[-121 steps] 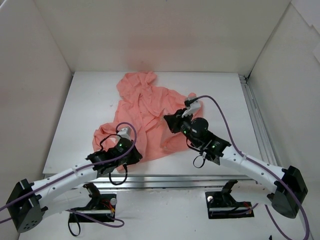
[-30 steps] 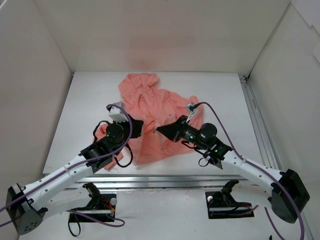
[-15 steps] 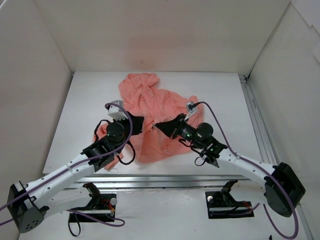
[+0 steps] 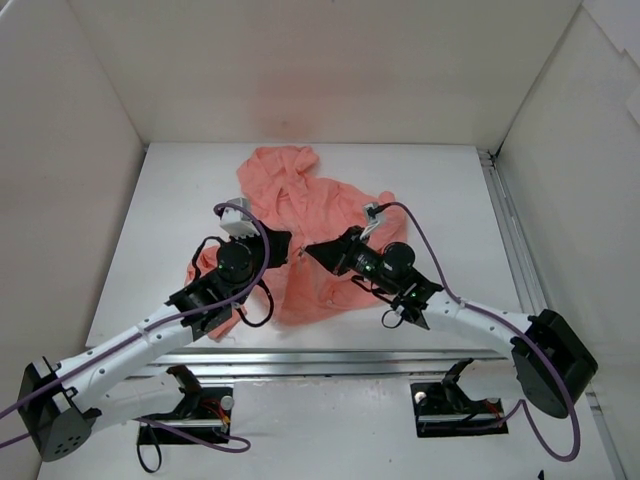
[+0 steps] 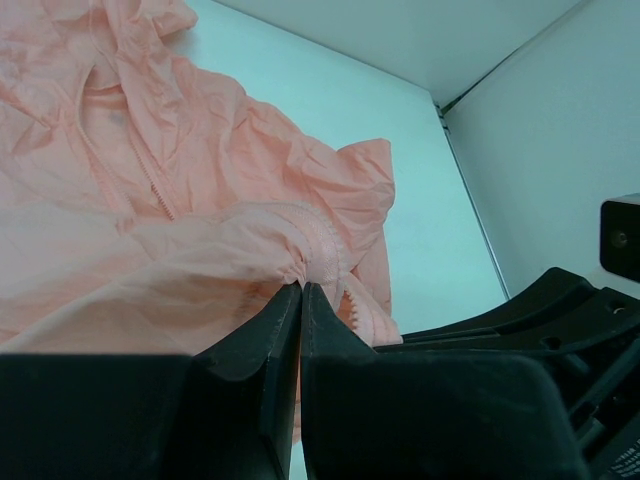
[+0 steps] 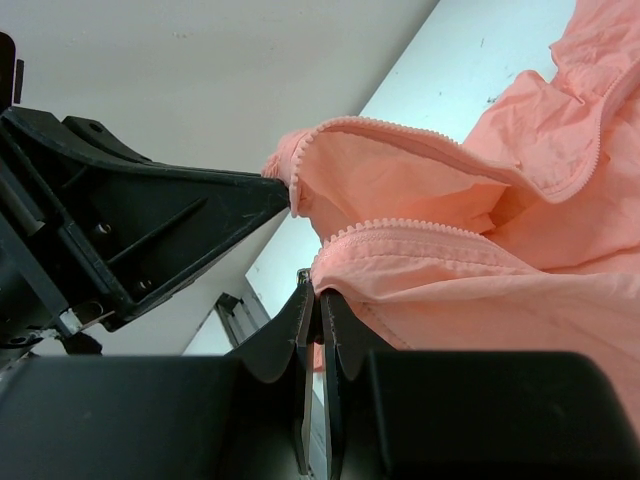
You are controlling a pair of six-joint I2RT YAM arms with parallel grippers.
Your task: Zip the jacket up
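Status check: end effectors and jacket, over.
Left end effector shut on jacket zip edge. Right end effector shut on the opposite zip edge. Zip unjoined, edges held apart. Nothing between them.

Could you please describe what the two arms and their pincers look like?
Both the left arm and the right arm have white tubular links with black joint housings and black base blocks. A purple cable loops along each, and small green lights glow near the wrists. The left pincer and right pincer are matte black, with two flat, tapering fingers.
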